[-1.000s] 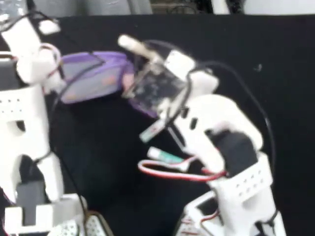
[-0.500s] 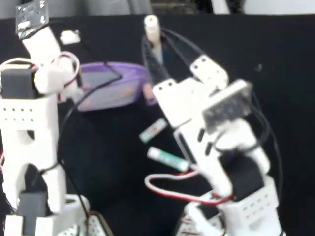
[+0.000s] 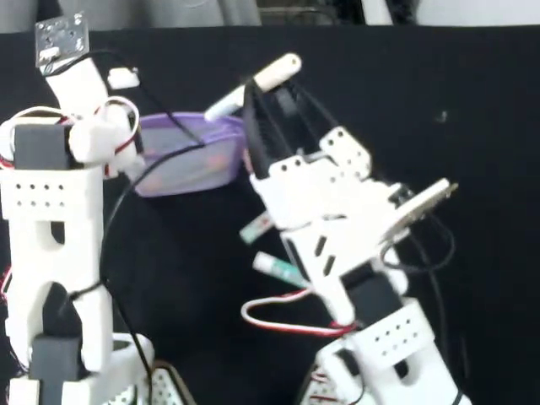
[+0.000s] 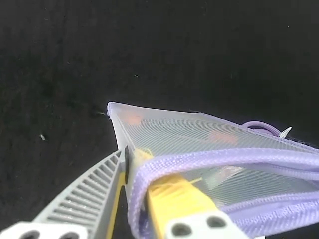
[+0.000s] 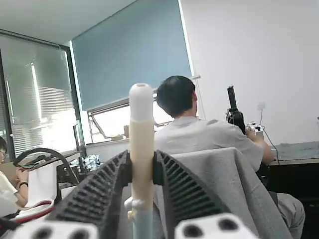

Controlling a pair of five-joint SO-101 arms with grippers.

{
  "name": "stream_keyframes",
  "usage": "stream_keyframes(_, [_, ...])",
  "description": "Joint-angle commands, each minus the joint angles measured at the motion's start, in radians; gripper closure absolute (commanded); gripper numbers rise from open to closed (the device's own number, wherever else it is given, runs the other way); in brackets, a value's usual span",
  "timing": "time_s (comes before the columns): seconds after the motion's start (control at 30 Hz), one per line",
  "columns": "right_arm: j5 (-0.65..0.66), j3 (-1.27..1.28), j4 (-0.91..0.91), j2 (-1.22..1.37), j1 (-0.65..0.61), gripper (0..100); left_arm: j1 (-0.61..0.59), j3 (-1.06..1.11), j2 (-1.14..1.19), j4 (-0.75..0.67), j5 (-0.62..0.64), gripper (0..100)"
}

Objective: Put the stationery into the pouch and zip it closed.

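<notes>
I see right gripper [image 3: 263,91] clamped on a tilted pen [image 3: 272,72], tip near the pouch [image 3: 190,160], left gripper [image 4: 132,169] pinching the pouch rim, two pens [image 3: 278,268] on the table [image 3: 472,101].

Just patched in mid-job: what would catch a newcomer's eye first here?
The right gripper holds a cream pen raised in the air by the end of the purple pouch. The left gripper is clamped on the pouch's zipper edge. A green-and-white stick and a smaller piece lie on the black table between the arms.
</notes>
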Motion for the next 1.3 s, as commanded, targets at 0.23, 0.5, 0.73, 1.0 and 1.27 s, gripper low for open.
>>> stream_keyframes(0.23, [0.025, 0.064, -0.032, -0.016, -0.137, 98.8, 0.015, 0.004, -0.017, -0.017, 0.015, 97])
stream_keyframes(0.5, [0.049, 0.073, -0.163, 0.208, -0.143, 98.8, 0.013, 0.005, -0.017, -0.014, 0.015, 97])
stream_keyframes(0.73, [0.048, 0.065, -0.269, 0.423, -0.146, 91.7, 0.007, 0.012, -0.018, -0.014, 0.015, 97])
stream_keyframes(1.0, [0.060, 0.068, -0.269, 0.386, -0.144, 77.3, 0.007, 0.013, -0.018, -0.018, 0.014, 97])
stream_keyframes(1.27, [0.204, 0.076, -0.160, 0.194, -0.149, 77.3, 0.007, 0.015, -0.018, -0.020, 0.012, 97])
